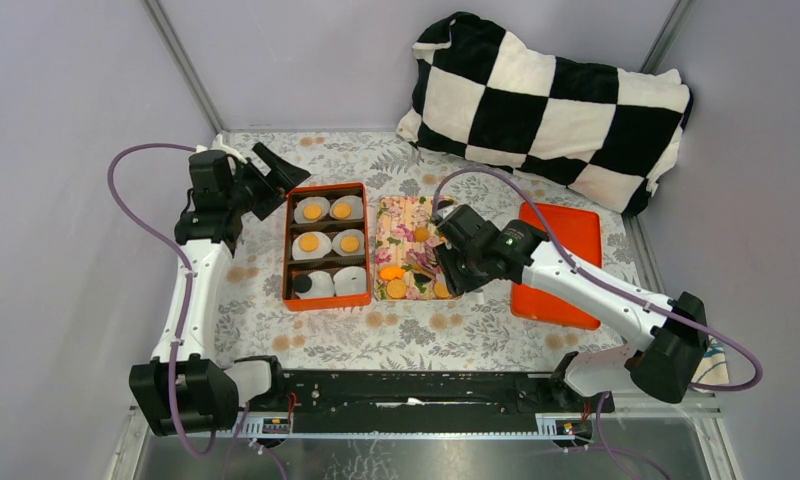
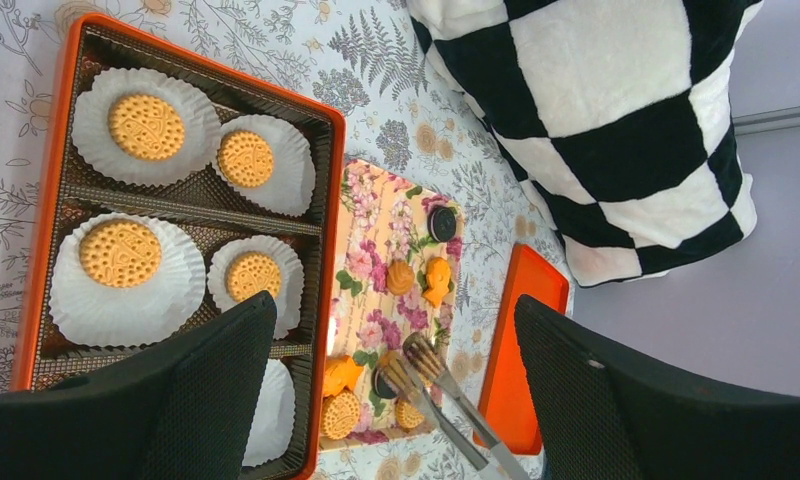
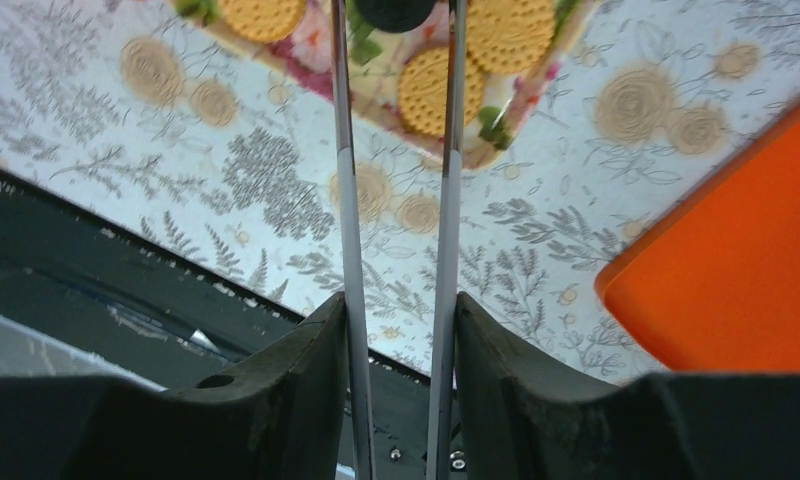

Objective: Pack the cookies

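Nearest, the right gripper (image 3: 396, 325) is clamped on a pair of metal tongs (image 3: 446, 200), whose arms reach over the patterned desk (image 3: 276, 180) to the near end of the floral tray (image 1: 401, 215). At that end a black cookie (image 3: 394, 10) sits between the tong tips among several tan cookies (image 3: 431, 90); whether the tips press it I cannot tell. Left of the tray, the orange box (image 1: 286, 250) holds four tan cookies and one black in white paper cups (image 2: 96, 300). Farther back, the left gripper (image 1: 276, 183) hovers over the box's far corner, fingers wide apart
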`<state>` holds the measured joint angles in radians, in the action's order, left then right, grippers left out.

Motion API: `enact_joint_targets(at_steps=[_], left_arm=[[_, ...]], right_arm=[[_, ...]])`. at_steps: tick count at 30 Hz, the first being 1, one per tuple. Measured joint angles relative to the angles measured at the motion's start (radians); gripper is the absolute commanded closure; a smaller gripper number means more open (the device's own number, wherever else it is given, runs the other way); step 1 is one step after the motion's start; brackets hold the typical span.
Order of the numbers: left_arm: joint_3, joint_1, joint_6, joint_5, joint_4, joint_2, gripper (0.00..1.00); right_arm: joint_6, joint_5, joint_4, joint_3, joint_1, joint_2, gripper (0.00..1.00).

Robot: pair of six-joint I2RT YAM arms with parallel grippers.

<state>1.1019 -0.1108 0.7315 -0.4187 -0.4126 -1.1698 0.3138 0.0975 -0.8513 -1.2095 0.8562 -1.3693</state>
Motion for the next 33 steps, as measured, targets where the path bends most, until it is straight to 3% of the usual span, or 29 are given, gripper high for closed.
enact_joint_targets(at_steps=[12,23,33], left_arm=[[0.0,0.011,0.006,0.004,-0.001,0.008,0.07],[0.0,0.011,0.017,0.003,-0.001,0.016,0.07],[0.001,0.011,0.018,0.011,-0.003,0.016,0.07]], right_arm=[[0.05,-0.009,-0.027,0.07,0.065,0.05,0.51],[0.054,0.045,-0.088,0.055,0.098,0.037,0.79],[0.033,0.122,-0.115,-0.208,0.14,-0.003,0.82]])
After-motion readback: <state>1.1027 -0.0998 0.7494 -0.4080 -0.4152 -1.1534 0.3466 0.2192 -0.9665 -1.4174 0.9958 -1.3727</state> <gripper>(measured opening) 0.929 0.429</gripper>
